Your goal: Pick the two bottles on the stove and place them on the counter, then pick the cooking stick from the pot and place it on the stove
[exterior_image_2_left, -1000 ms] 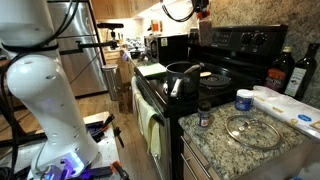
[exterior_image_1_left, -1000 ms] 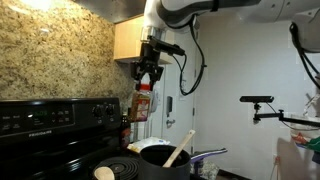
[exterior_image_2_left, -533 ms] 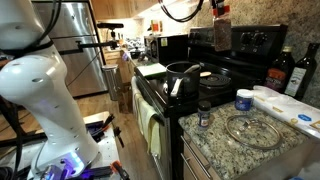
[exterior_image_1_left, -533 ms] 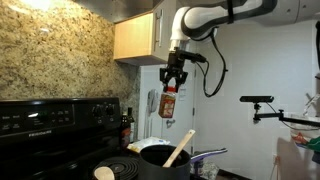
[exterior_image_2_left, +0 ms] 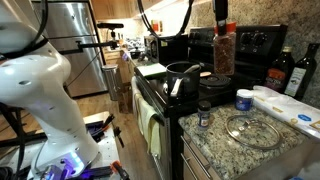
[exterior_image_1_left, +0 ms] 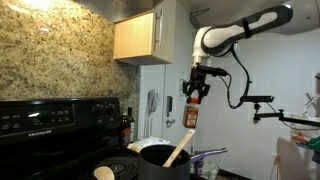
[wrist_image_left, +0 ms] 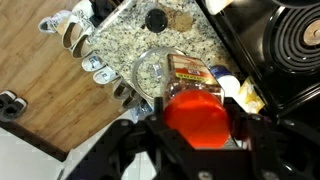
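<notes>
My gripper (exterior_image_1_left: pixel 196 88) is shut on the red cap of the orange-brown bottle (exterior_image_1_left: pixel 190 114) and holds it high in the air. It hangs above the stove's edge by the counter in an exterior view (exterior_image_2_left: pixel 224 50). In the wrist view the gripper (wrist_image_left: pixel 197 112) clamps the red cap and the bottle's body (wrist_image_left: pixel 190 72) points down at the granite counter (wrist_image_left: pixel 150 40). The wooden spoon with the round tan bowl lies on the black stove (exterior_image_1_left: pixel 50 125). The dark pot (exterior_image_1_left: pixel 163 156) holds the wooden cooking stick (exterior_image_1_left: pixel 180 148), which leans out of it.
On the counter (exterior_image_2_left: pixel 215 150) lie a glass lid (exterior_image_2_left: pixel 248 130), a small dark-capped bottle (exterior_image_2_left: pixel 205 112) and a blue-and-white cup (exterior_image_2_left: pixel 244 100). Two dark tall bottles (exterior_image_2_left: pixel 283 72) stand at the back. The pot's handle (exterior_image_2_left: pixel 177 86) points off the stove's front.
My gripper has carried the red-capped bottle sideways, away from the stove's back panel and toward the counter, and has lowered it. Nothing else moved.
</notes>
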